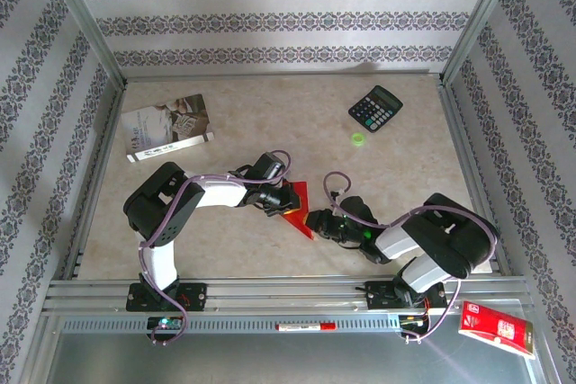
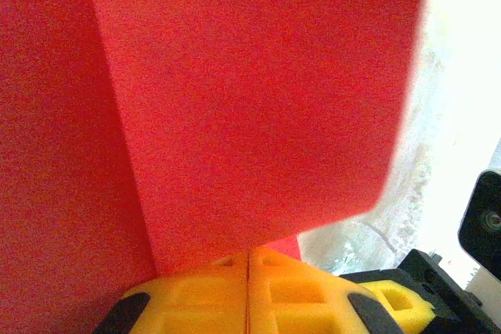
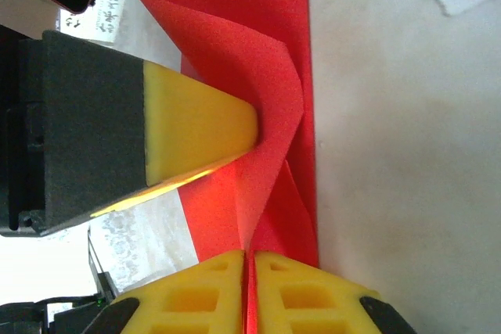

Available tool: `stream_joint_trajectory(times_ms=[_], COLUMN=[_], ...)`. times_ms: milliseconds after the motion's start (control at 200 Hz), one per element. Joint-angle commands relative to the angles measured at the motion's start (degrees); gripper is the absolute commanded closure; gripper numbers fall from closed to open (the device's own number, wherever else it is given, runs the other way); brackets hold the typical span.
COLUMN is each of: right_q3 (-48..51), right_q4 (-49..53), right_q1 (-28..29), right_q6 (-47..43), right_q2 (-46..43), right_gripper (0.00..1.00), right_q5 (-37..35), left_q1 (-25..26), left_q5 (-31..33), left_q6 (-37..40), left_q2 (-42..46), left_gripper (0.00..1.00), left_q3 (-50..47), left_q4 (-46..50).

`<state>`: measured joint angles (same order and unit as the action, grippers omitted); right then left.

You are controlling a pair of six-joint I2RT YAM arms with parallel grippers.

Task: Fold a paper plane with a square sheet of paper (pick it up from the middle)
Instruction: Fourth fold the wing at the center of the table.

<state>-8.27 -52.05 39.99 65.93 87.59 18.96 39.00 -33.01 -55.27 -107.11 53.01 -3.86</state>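
Observation:
The square sheet of paper (image 1: 300,207), bright red and partly folded, stands up off the table between both grippers near the front middle. My right gripper (image 1: 317,221) holds its lower edge; in the right wrist view a red strip shows pinched between the nearly shut yellow pads of the right gripper (image 3: 251,260), and the sheet (image 3: 266,115) bulges into a raised fold. My left gripper (image 1: 283,200) is shut, its yellow fingertips (image 3: 203,127) pushing into that fold from the side. In the left wrist view the sheet (image 2: 250,99) sits right at the closed left gripper (image 2: 249,260), with no red visible between the pads.
A black calculator (image 1: 375,108) and a small green ring (image 1: 358,138) lie at the back right. A grey-white booklet (image 1: 166,128) lies at the back left. A glossy red packet (image 1: 495,328) rests off the table at the front right.

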Motion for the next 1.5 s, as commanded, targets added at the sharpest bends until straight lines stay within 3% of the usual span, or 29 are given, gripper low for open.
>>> stream_joint_trajectory(times_ms=[0, 380, 560, 819, 989, 1494], right_q3=[1.99, 1.5, -1.17, -4.54, -8.27, -15.96], right_q4=[8.8, 22.96, 33.51, 46.28, 48.46, 48.6], right_q1=[0.75, 2.84, 2.23, 5.95, 7.05, 7.62], right_q6=[-1.6, -4.11, -8.69, -14.44, -17.49, -20.89], right_q2=[-2.26, -10.35, -18.57, -29.7, -26.47, -14.2], right_gripper=[0.88, 0.93, 0.93, 0.8, 0.76, 0.8], right_q5=[-2.47, -6.69, -7.13, -10.86, -11.07, -10.85], left_q1=[0.2, 0.2, 0.2, 0.2, 0.2, 0.21], left_q5=[1.6, 1.71, 1.79, 1.79, 1.87, 1.97], left_q6=[1.79, 1.44, 1.56, 1.55, 1.56, 1.82], left_q2=[-1.61, -1.26, -1.18, -1.06, -0.95, -0.91], left_gripper=[0.93, 0.93, 0.93, 0.93, 0.93, 0.93], left_q3=[-0.76, -1.33, -1.24, -0.97, -0.89, -0.54], left_q4=[1.8, 1.19, 1.32, 1.65, 1.89, 2.62])
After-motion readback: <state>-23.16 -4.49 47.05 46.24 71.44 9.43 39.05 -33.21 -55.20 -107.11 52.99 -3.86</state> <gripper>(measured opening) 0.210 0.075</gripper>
